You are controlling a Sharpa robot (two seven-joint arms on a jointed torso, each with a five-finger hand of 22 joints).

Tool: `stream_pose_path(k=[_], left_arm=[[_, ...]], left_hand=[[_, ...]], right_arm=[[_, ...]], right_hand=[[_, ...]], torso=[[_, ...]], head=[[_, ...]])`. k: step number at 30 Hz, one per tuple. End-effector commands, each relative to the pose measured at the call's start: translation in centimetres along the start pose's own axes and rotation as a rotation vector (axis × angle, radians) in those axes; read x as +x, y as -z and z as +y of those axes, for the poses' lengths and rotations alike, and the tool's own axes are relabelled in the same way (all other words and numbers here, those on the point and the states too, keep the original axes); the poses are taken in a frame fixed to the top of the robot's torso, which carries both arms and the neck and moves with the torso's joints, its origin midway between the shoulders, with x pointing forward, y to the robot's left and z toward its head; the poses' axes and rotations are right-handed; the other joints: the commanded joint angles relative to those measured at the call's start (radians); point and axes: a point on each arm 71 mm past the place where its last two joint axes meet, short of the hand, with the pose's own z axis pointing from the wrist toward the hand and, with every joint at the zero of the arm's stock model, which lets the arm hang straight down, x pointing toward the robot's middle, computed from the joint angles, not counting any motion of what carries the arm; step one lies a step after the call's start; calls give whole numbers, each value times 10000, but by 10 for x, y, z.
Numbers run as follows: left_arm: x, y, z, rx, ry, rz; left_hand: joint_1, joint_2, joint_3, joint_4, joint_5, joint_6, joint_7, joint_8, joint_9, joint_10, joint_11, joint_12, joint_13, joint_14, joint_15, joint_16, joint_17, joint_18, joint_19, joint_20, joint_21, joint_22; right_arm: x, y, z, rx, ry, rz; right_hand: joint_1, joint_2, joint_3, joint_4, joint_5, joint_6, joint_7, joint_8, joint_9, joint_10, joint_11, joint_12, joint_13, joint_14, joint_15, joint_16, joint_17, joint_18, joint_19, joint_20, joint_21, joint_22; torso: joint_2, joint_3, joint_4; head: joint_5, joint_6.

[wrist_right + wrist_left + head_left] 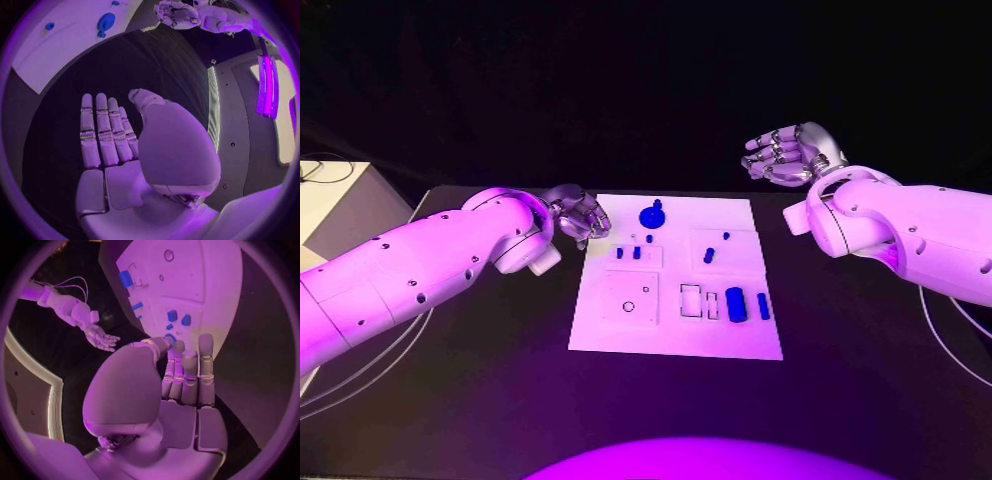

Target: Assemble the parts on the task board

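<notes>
Both empty, fingers apart, the left hand [577, 214] and right hand [790, 155] flank the task board [678, 340], its blue parts [736, 303] apparently unassembled toward 12 o'clock.

Left silver many-fingered hand [577, 214], on its white left arm [416, 275], holds nothing, fingers extended. Right silver many-fingered hand [790, 155], on its white right arm [906, 235], is raised, likewise empty and extended.

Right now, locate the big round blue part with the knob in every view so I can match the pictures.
Head view: big round blue part at the task board's far edge.
Left wrist view: just past the left hand's fingers, partly hidden.
Right wrist view: on the board beyond the fingertips.
Shared landmark: the white task board.
</notes>
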Motion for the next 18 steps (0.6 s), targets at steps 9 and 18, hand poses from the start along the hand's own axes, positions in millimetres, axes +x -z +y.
stream_pose_path(k=[9, 18], left_arm=[[6, -18, -41, 3678, -1654, -1450], [31, -42, -57, 3993, -3911, -1297]], left_hand=[[-379, -92, 135, -957, -129, 609, 22, -1157, -1563, 180, 132, -1954, -1805, -892, 94, -1305, -1827, 119, -486, 94, -329, -101], [-813, -394, -306, -904, -215, 670, -26, -1739, -2065, 85, 326, -2988, -2535, -787, 256, -1170, -2022, 104, -372, 236, -598, -285]], right_arm=[[6, -1, 2, -473, 522, 470], [11, -1, 6, -642, 599, 591]], right_hand=[[176, -49, 196, -78, -44, 106, -17, 20, -6, -41, -71, -108, -11, 131, -13, -47, -30, 145, 59, -67, 58, -35], [178, -57, 215, -87, -40, 103, -10, 17, -8, -44, -66, -117, -12, 132, -12, -51, -35, 143, 62, -69, 59, -39]], torso=[[17, 1, -2], [95, 24, -73]], head=[[-2, 118], [-11, 231]])
